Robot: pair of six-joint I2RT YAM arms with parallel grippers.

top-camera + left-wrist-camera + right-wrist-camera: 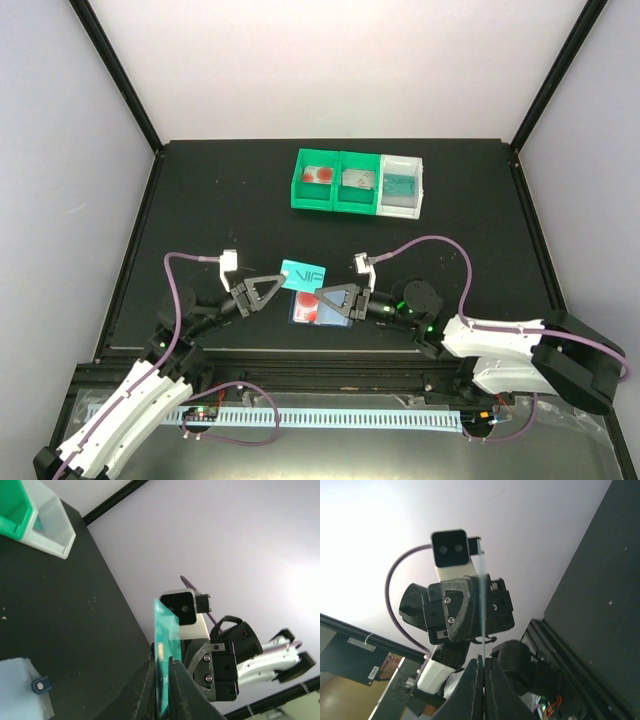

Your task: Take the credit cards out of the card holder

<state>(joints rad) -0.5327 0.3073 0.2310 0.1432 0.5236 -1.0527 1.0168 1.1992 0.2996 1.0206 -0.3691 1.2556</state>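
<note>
A teal credit card [302, 272] hangs just above the table, held from both sides. My left gripper [282, 283] is shut on its left end; in the left wrist view the card [167, 630] stands edge-on between that gripper's [161, 661] fingers. My right gripper [319, 296] is shut on the card's right end, and in the right wrist view the card is a thin line [483, 605] pinched at that gripper's [483, 659] tips. The navy card holder [338, 317] lies open under the right gripper, a white card with red circles [307, 309] showing in it. Its pale pocket [20, 692] shows at the lower left of the left wrist view.
At the back stand green trays [333, 205] and a white tray [402, 208], each compartment with a card in it. The white tray [50, 527] also shows in the left wrist view. Black frame rails run along the table's edges.
</note>
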